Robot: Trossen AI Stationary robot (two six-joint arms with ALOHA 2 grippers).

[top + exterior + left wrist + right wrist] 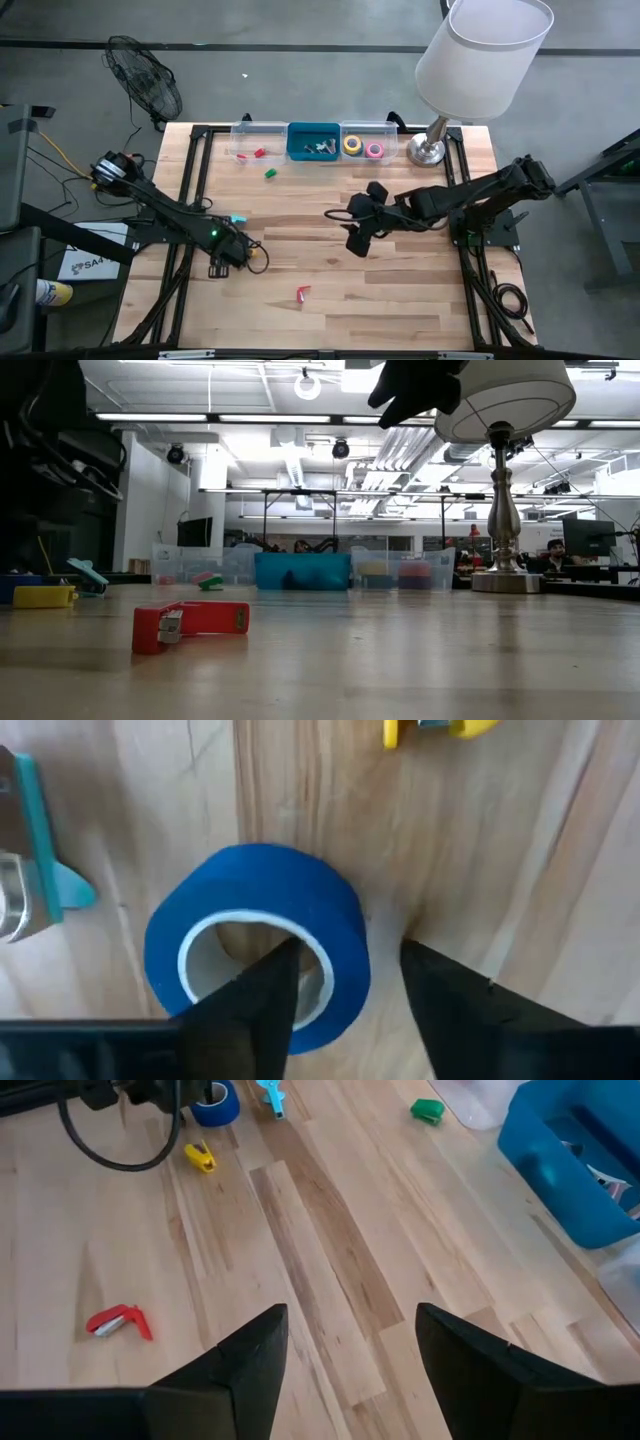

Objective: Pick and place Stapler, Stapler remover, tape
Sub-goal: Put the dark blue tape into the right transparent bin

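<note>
Landmark: the blue bin (313, 141) at the table's far edge.

Done so far, judging by layout: yellow tape (352, 144) and pink tape (374, 150), with blue tape beneath, sat in the clear bin just right of the blue bin; a few small metal bits lay inside the blue bin, too small to tell what; two small red pieces in the clear bin (258, 142) to its left.

Left to do: blue tape (256, 942) was out on the table, well toward the near-left from the blue bin. Left gripper (345, 990) was down on it, one finger through the roll's centre, other outside the wall, jaws apart w/ a gap showing, not yet clamped. Right gripper (350, 1345) hung over mid-table, nearer than the blue bin, jaws open, empty.

Count: tape at least x4 (3+ binned, 1 loose). Loose small pieces: red stapler (189, 625) x1, green x1 (269, 173), yellow x1 (200, 1155), teal x1 (32, 850).
</note>
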